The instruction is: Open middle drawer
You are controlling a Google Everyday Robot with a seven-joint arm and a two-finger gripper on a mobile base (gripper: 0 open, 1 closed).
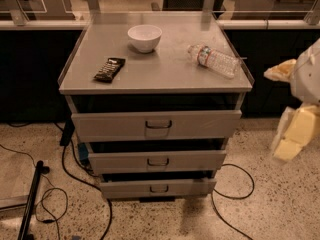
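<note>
A grey metal cabinet (pixel 155 86) stands in the middle of the view with three drawers. The middle drawer (pixel 157 161) has a medium-height flat front and a small dark loop handle (pixel 158 162) at its centre; it sits below the tall top drawer (pixel 156 124) and above the narrow bottom drawer (pixel 158 188). My gripper (pixel 289 141) hangs at the far right, well off to the right of the cabinet and about level with the top and middle drawers, touching nothing.
On the cabinet top lie a white bowl (pixel 145 37), a dark snack packet (pixel 109 69) and a plastic water bottle (pixel 214 60) on its side. Black cables (pixel 235 189) trail over the speckled floor around the base. A dark pole (pixel 31 200) lies at lower left.
</note>
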